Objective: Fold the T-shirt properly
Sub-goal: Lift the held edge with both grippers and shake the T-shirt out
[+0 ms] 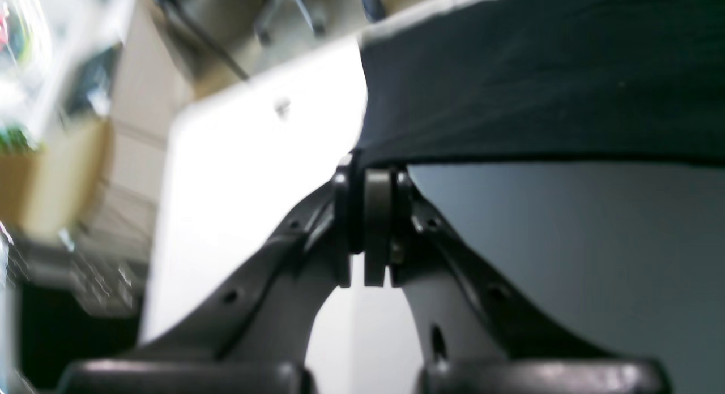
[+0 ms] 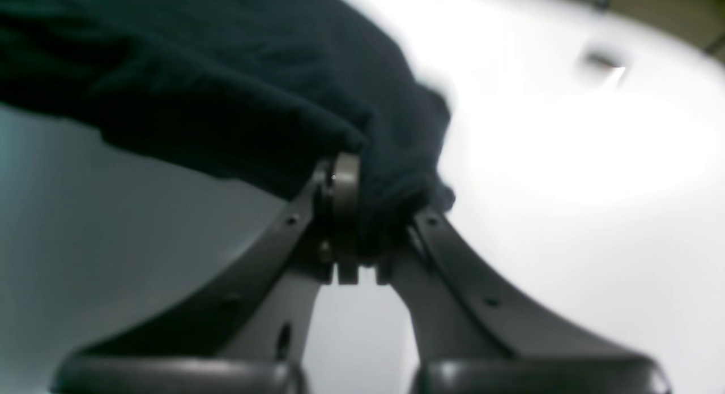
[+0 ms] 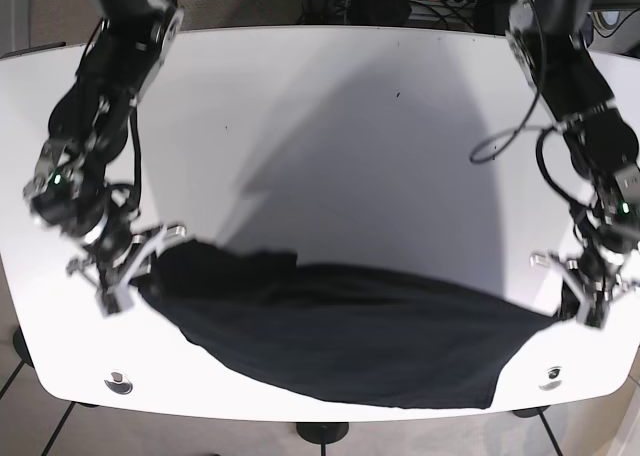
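You have the dark, limp cotton T-shirt strung between your two arms, high over the near edge of the white, round-cornered desk. Its long axis runs side to side across the base view, from one gripper to the other, sagging in the middle so that the lower hem droops toward the desk's front edge.

The right gripper has its jaws clamped on a bunched corner of cloth; in the right wrist view, fabric bulges out between them. The left gripper has its jaws pinched together on a thin, flat edge of the shirt, which stretches away taut from that point in the left wrist view.

Each arm is at its own end, so neither is nearer the middle. The bare desk lies away from you, beyond the shirt, toward the arms' bases. By my reading, the coming move turns on that: carry both ends together, keeping the line between them level, so the cloth lays down flat, not twisted.
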